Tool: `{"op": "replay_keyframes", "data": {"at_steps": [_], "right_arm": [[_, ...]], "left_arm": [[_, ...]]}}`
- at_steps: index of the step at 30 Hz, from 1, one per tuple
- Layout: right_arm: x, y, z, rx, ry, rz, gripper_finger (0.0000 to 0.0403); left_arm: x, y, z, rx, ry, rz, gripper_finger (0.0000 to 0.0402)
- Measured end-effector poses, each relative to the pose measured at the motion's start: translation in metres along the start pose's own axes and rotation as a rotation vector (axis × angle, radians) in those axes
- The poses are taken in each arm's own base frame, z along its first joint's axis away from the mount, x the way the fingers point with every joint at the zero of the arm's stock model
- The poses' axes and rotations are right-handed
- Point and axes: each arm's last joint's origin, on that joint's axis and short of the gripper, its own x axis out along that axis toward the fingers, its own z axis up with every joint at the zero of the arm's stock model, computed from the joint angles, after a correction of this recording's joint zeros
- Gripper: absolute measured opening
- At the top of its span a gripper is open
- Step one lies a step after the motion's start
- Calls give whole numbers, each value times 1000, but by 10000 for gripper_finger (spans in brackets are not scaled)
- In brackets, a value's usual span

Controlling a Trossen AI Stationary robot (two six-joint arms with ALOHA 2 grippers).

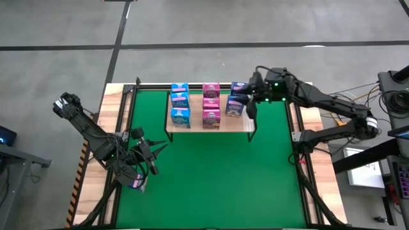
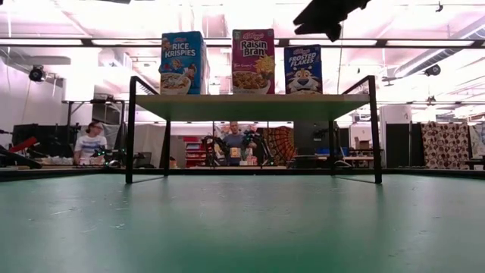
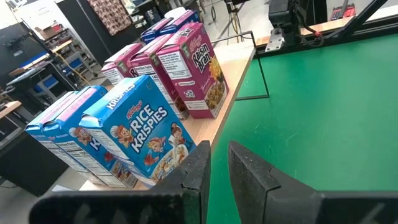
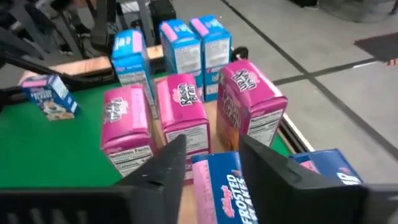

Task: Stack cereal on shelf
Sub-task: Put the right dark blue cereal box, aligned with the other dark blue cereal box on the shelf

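The shelf [image 1: 211, 130] stands on black legs at the far middle of the green mat. On it stand three light blue cereal boxes [image 1: 180, 102], three pink ones [image 1: 211, 102] and two dark blue ones [image 1: 235, 101]. My right gripper [image 4: 214, 158] is closing just above the front dark blue box [image 4: 221, 190], fingers on either side and clear of it; the low view shows the right gripper [image 2: 327, 19] above the box top. Another dark blue box [image 4: 53, 96] rests on the mat by my left arm. My left gripper [image 3: 217, 168] waits near the left edge, shut on nothing.
The shelf's black legs [image 2: 130, 129] and the black frame rails [image 1: 121, 121] along the mat's sides border the work area. Bare green mat [image 1: 217, 179] lies in front of the shelf. People [image 2: 89, 142] are in the room beyond the table.
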Motion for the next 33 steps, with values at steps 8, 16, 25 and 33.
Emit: {"op": "replay_keyframes", "data": {"at_steps": [8,16,25,33], "right_arm": [[27,-5,-10,-46,87,-91,37],[26,-5,-15,-113,144,-83,9],[18,-3,-14,-189,142,-69,9],[11,8,-3,-151,105,-41,9]], "left_arm": [[0,0,0,7,0,0,39],[0,0,0,8,0,0,39],[0,0,0,8,0,0,39],[0,0,0,8,0,0,39]]}}
